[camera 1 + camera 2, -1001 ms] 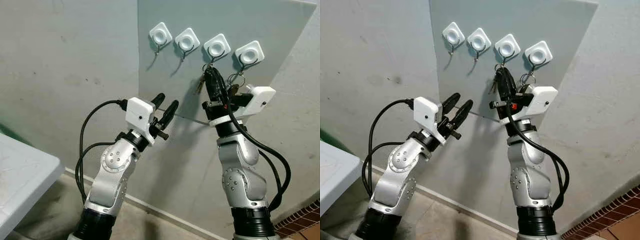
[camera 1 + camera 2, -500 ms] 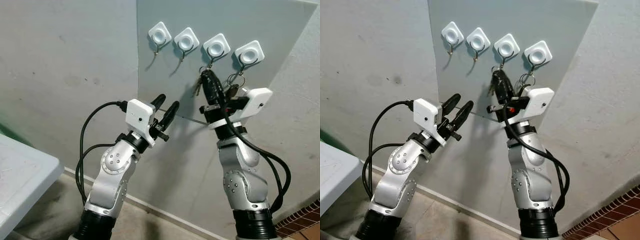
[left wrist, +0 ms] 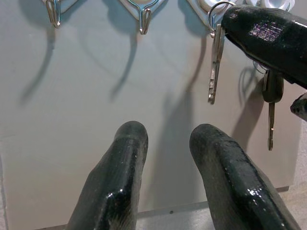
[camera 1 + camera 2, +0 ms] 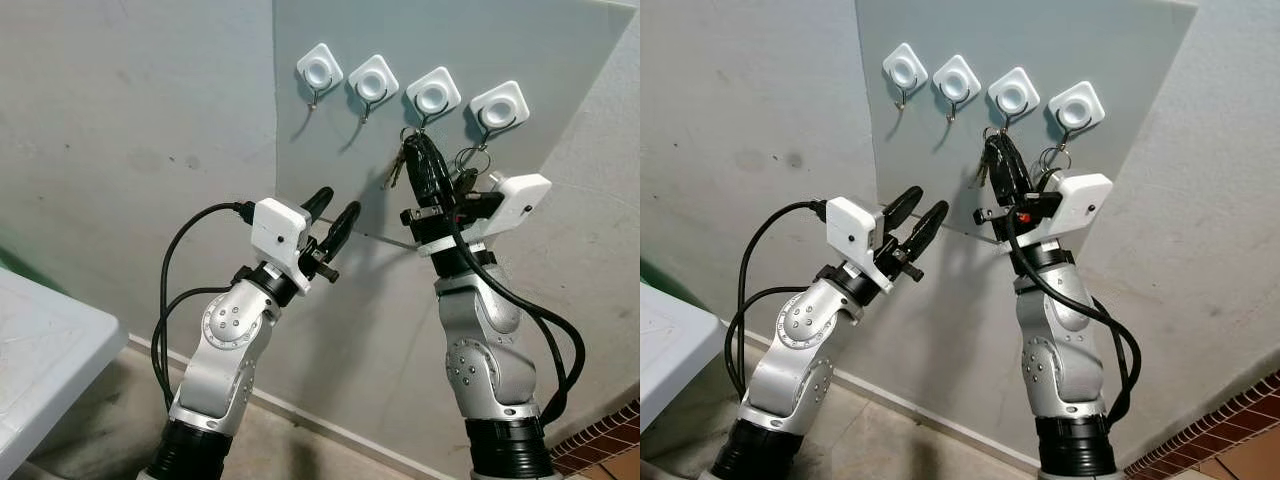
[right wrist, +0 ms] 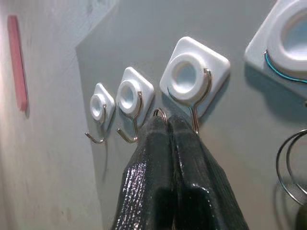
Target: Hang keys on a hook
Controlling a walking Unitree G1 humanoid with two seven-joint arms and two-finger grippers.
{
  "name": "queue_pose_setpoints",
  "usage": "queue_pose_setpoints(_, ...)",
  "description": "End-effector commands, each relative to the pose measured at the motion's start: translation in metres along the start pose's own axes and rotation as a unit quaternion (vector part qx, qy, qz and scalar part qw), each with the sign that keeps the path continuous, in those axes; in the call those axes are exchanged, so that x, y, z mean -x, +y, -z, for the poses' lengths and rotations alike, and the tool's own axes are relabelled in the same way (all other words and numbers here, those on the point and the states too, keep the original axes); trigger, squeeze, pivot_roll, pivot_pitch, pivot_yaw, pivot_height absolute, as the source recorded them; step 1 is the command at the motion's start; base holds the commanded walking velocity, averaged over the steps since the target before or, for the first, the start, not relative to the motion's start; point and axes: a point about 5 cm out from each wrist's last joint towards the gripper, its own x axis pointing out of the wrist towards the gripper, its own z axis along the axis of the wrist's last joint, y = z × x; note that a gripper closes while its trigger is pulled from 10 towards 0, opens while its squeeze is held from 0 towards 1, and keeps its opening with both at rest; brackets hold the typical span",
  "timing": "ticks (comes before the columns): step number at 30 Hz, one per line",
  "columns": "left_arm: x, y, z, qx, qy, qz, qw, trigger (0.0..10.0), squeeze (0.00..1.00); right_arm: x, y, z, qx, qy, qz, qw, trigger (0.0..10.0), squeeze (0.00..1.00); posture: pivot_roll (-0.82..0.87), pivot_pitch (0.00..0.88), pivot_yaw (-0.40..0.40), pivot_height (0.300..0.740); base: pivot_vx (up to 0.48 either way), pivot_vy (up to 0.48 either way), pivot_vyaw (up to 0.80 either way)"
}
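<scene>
- Here, four white square hooks sit in a row on a grey board (image 4: pixel 500 60) fixed to the wall (image 4: pixel 130 120).
- The right tool (image 4: pixel 418 150) is raised up to the third hook (image 4: pixel 433 95), counting from the robot's left. Its two black fingers (image 5: pixel 168 158) are pressed together, and a small metal ring (image 5: pixel 160 113) peeks out at their tips, so they are clamped on the keys (image 3: pixel 214 67).
- The key ring sits just beside the wire bend of the third hook — whether it is already over the wire, I cannot tell.
- In the left wrist view, one silver key hangs straight down from that ring, close to the board.
- Another bunch of keys (image 4: pixel 468 172) hangs from the fourth hook (image 4: pixel 499 104), just beside the right tool. One of them has a dark head (image 3: pixel 272 86).
- The first hook (image 4: pixel 320 70) and the second hook (image 4: pixel 373 79) have nothing on them.
- The left tool (image 4: pixel 332 215) is held up lower down, near the bottom edge of the board and well apart from the keys. Its fingers (image 3: pixel 115 177) are apart, with nothing between them.
- A white tabletop corner (image 4: pixel 40 340) shows far to the robot's left — low down, near the floor (image 4: pixel 300 450).
</scene>
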Motion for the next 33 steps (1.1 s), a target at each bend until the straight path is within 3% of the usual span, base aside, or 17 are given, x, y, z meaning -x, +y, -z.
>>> queue_pose_setpoints(1, -0.002, -0.002, -0.004, -0.002, -0.009, 0.005, 1.000, 10.0, 0.00, -0.005, -0.001, -0.010, -0.012, -0.022, 0.009, 1.000, 10.0, 0.00, 0.07, 0.000, -0.050, 0.740, 0.000, 0.000, 0.00)
queue_pose_setpoints(8, -0.002, -0.002, -0.004, -0.003, -0.009, 0.004, 1.000, 10.0, 0.00, -0.006, -0.008, -0.011, -0.056, -0.027, 0.038, 0.997, 10.0, 0.00, 0.07, 0.000, -0.051, 0.740, 0.000, 0.000, 0.00)
queue_pose_setpoints(15, -0.001, -0.002, -0.003, -0.001, -0.008, 0.004, 1.000, 10.0, 0.00, -0.004, -0.015, -0.010, -0.145, -0.035, 0.080, 0.986, 10.0, 0.00, 0.07, 0.000, -0.050, 0.740, 0.000, 0.000, 0.00)
queue_pose_setpoints(21, -0.001, -0.002, -0.004, -0.001, -0.007, 0.003, 1.000, 10.0, 0.00, -0.003, -0.017, -0.009, -0.219, -0.042, 0.102, 0.969, 10.0, 0.00, 0.08, 0.000, -0.049, 0.740, 0.000, 0.000, 0.00)
queue_pose_setpoints(23, -0.001, -0.002, -0.004, -0.001, -0.008, 0.003, 1.000, 10.0, 0.00, -0.003, -0.018, -0.007, -0.264, -0.042, 0.117, 0.957, 10.0, 0.00, 0.08, 0.000, -0.050, 0.740, 0.000, 0.000, 0.00)
queue_pose_setpoints(31, -0.001, -0.002, -0.004, -0.002, -0.008, 0.003, 1.000, 10.0, 0.00, -0.002, -0.018, -0.005, -0.333, -0.035, 0.132, 0.933, 10.0, 0.00, 0.08, 0.000, -0.050, 0.740, 0.000, 0.000, 0.00)
queue_pose_setpoints(33, -0.001, -0.002, -0.004, -0.002, -0.008, 0.003, 1.000, 10.0, 0.00, -0.002, -0.018, -0.005, -0.335, -0.033, 0.131, 0.932, 10.0, 0.00, 0.08, 0.000, -0.051, 0.740, 0.000, 0.000, 0.00)
